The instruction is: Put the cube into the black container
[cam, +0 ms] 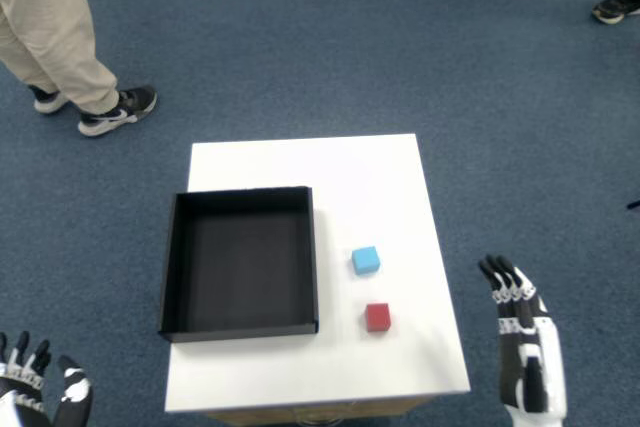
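A black container (240, 262) sits empty on the left part of a white table (370, 172). Just right of it lie a blue cube (366, 260) and, nearer the robot, a red cube (377, 317). Past the table's right edge, the right hand (525, 352) hovers, fingers straight, holding nothing

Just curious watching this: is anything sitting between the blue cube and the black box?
No. In the head view, only bare white table separates the blue cube from the black container. The red cube sits nearer the robot, outside that stretch.
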Motion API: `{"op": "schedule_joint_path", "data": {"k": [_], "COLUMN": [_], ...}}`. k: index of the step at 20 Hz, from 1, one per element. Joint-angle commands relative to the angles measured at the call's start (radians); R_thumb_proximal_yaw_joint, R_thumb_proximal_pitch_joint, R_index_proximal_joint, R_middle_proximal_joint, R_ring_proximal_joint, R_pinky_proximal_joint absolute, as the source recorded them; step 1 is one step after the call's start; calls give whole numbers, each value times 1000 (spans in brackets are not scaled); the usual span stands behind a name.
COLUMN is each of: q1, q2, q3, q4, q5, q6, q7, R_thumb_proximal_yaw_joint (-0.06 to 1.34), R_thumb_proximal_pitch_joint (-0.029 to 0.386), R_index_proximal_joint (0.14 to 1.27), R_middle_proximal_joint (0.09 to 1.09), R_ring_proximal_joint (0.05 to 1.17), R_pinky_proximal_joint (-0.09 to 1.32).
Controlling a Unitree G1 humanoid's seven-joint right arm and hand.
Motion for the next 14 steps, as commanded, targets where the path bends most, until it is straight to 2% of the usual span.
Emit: {"op": "schedule_joint_path", "data": {"k": [1, 6, 10, 14], "q1": [-29, -61, -72, -63], "q2": [-18, -22, -15, -7], "q3": [14, -14, -74, -164], "q4": [0, 92, 84, 82], "q5": [5, -53, -118, -199], "q6": [-77, -152, -162, -177], "q7": [4, 48, 101, 189], "R_thumb_proximal_yaw_joint": [150, 338, 345, 327], "R_thumb_proximal_pitch_joint": [242, 260, 254, 231], "R_index_proximal_joint": [277, 278, 290, 297], "R_middle_proximal_joint": [247, 254, 251, 234], "R_ring_proximal_joint": [267, 274, 269, 268], "R_pinky_proximal_joint": [70, 102, 107, 165]}}
